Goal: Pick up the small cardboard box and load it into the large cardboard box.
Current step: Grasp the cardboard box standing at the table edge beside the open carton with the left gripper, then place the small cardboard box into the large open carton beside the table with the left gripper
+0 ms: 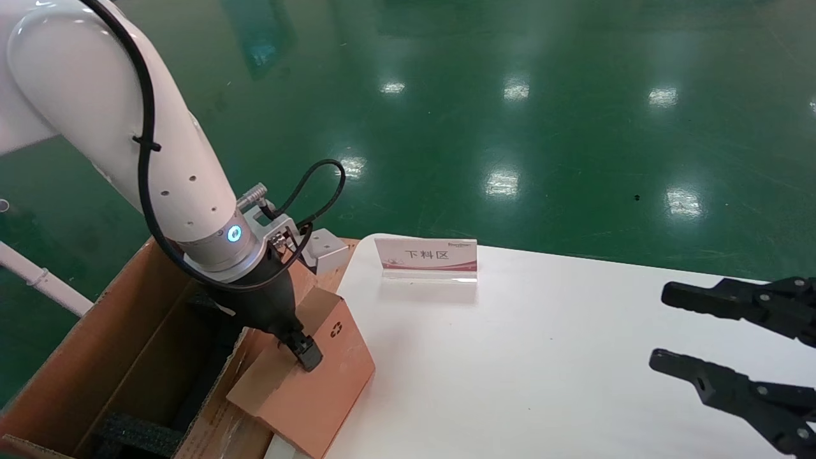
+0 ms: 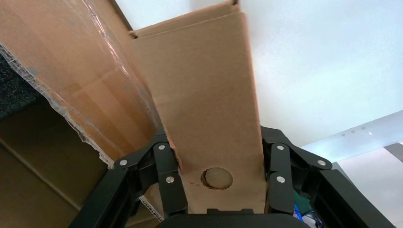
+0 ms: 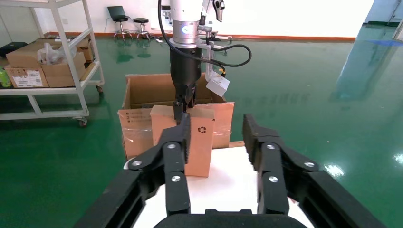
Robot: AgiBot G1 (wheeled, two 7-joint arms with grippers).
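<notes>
The small cardboard box [image 1: 319,382] stands on edge at the white table's left border, its recycling symbol facing the table, leaning by the large cardboard box [image 1: 83,357]. My left gripper [image 1: 301,349] is shut on the small box's top edge. In the left wrist view the small cardboard box [image 2: 209,104] fills the gap between the fingers of the left gripper [image 2: 216,156], next to the large cardboard box's taped flap [image 2: 71,71], with black foam [image 2: 14,90] inside. My right gripper [image 1: 695,335] hangs open over the table's right side, holding nothing. From the right wrist view the right gripper [image 3: 216,137] faces the small cardboard box [image 3: 202,147].
A white table [image 1: 542,382] carries a small red-and-white sign [image 1: 426,258] near its far edge. Green floor surrounds it. The right wrist view shows a wheeled shelf [image 3: 47,61] with cartons beyond the large cardboard box [image 3: 142,92].
</notes>
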